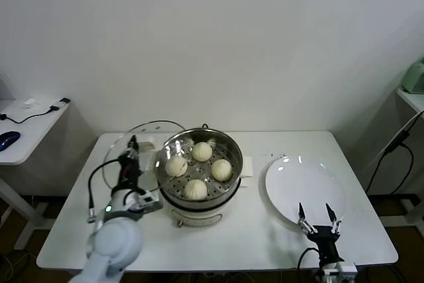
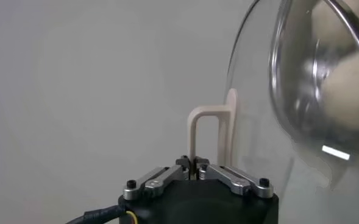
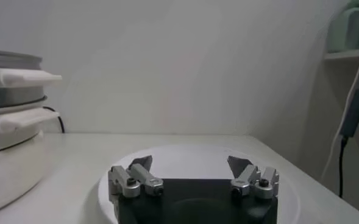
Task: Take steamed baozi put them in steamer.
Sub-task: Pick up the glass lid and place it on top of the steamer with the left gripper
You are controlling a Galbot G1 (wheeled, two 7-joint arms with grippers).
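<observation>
Four pleated domed baozi (image 1: 202, 151) in shiny perforated steamer (image 1: 199, 197), left claw (image 2: 193, 167) pinching glass lid (image 1: 136, 152) handle, right claw (image 1: 317, 216) wide.

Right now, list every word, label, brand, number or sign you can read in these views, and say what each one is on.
None: no view shows any readable text.
The steamer and its cream-white base show no visible brand or marking.
The white plate is plain.
The glass lid, held by its handle in the shut left tool, carries no label.
The open right tool has no lettering on it.
</observation>
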